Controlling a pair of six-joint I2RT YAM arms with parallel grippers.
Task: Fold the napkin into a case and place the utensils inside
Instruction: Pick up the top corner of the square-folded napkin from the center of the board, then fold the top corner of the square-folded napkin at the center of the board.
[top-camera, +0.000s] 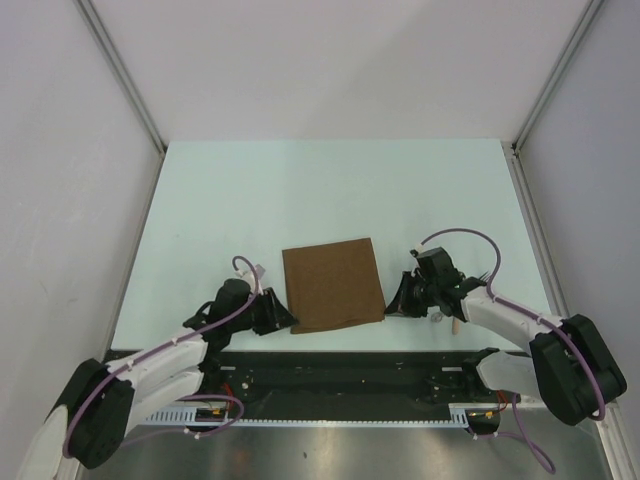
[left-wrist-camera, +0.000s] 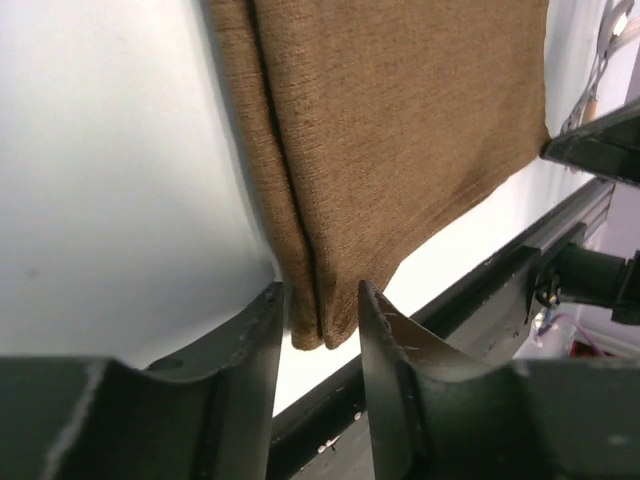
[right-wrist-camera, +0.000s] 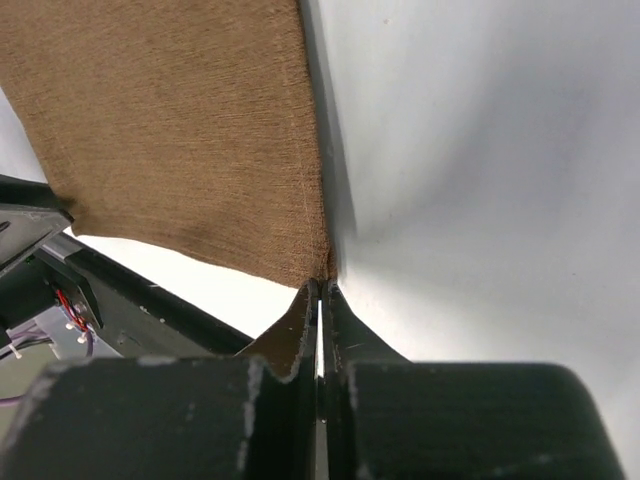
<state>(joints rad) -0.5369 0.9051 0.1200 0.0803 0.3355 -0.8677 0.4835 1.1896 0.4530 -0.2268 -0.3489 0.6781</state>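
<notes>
The dark-brown napkin (top-camera: 332, 285) lies folded into a near-square on the pale table, close to the front edge. In the left wrist view its doubled near-left corner (left-wrist-camera: 318, 325) sits loose between the spread jaws of my left gripper (left-wrist-camera: 320, 295), which is open. My left gripper (top-camera: 285, 322) is low at that corner. My right gripper (top-camera: 392, 305) is at the near-right corner, and in the right wrist view it (right-wrist-camera: 322, 285) is shut, its tips pinching the napkin (right-wrist-camera: 180, 130) corner. The utensils (top-camera: 445, 321), silver with a tan handle, lie just right of the right gripper, partly hidden by it, also in the left wrist view (left-wrist-camera: 595, 80).
A black rail (top-camera: 350, 365) runs along the table's near edge, just on the near side of both grippers. White walls with aluminium posts (top-camera: 125, 85) close in the left, right and back sides. Bare pale table (top-camera: 300, 190) stretches beyond the napkin.
</notes>
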